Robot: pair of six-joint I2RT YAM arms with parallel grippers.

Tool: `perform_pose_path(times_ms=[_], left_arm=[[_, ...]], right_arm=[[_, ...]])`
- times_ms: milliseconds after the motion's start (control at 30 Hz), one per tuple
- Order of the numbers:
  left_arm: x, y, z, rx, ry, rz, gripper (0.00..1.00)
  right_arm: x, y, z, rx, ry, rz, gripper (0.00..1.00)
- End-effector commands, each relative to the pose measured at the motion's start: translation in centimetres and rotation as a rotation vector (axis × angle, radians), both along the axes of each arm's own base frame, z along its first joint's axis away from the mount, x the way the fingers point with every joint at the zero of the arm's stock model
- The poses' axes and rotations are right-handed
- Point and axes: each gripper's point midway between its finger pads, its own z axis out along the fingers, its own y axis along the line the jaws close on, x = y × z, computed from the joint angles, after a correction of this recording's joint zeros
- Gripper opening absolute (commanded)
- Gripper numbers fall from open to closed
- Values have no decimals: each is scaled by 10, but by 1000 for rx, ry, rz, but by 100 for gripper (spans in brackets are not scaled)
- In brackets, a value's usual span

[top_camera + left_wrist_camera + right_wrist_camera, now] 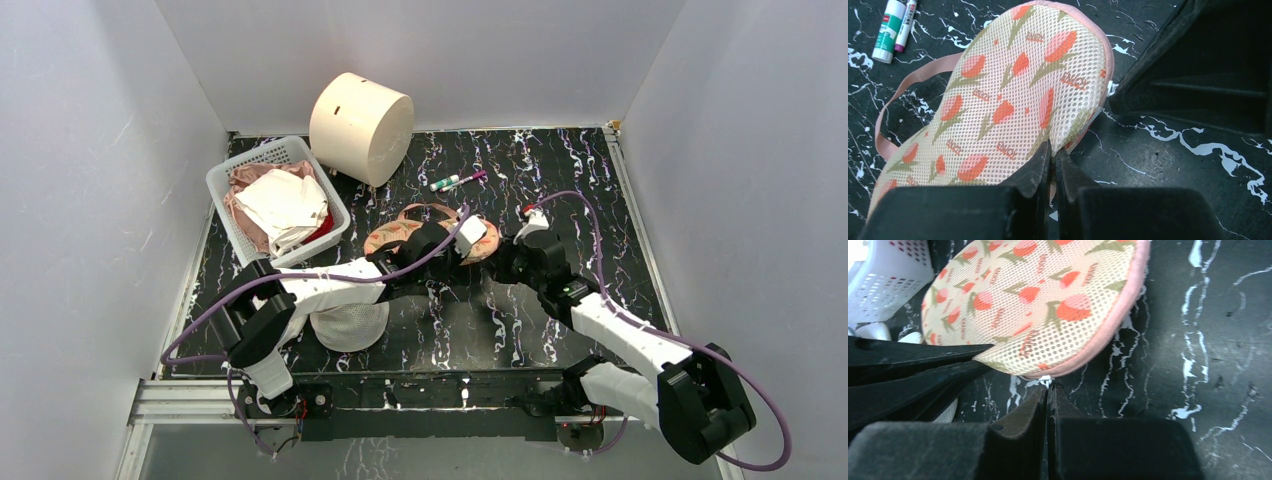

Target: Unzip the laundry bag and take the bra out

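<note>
Black, white-veined marbled table (600,180) carries everything. White plastic lattice basket (225,185) full of clothes sits far left, close to the laundry bag. Flat, peanut-shaped, peach-beige mesh laundry bag (393,236) with red-orange tulip print, pink trim and pink loop strap lies mid-table between the two arms. Zip is closed along all the trim that shows. Small dusty-pink bra is not visible, judged to be inside.

Handling, judged: laundry bag (1013,95) looks light, soft and floppy. It would likely slide or lift with any tug unless anchored. Best hold is fabric at the rim on one side and the zip tab on the other. Not fragile, but the mesh could snag.

Left gripper (1052,150) is pressed together, pinching the bag's near rim with mesh caught between the tips. Right gripper (1048,390) is pressed together right at the pink trim, tips on the tiny white zip pull (1045,380). The pull looks pinched but is mostly hidden by the tips. Next move probably needs the pull drawn along the trim while the left side anchors.
</note>
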Motion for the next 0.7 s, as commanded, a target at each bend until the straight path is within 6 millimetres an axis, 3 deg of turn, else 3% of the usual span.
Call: perform_pose_path(times_ms=[0, 267, 600, 667], left_arm=[[10, 3, 40, -27, -123, 4, 0], [14, 13, 51, -7, -239, -16, 0], [11, 6, 40, 14, -191, -43, 1], [7, 3, 40, -3, -166, -61, 16]], right_arm=[[12, -27, 3, -101, -47, -120, 0], [27, -67, -12, -260, -1, -233, 0], [29, -41, 17, -182, -134, -25, 0], [25, -33, 22, -152, -147, 20, 0]])
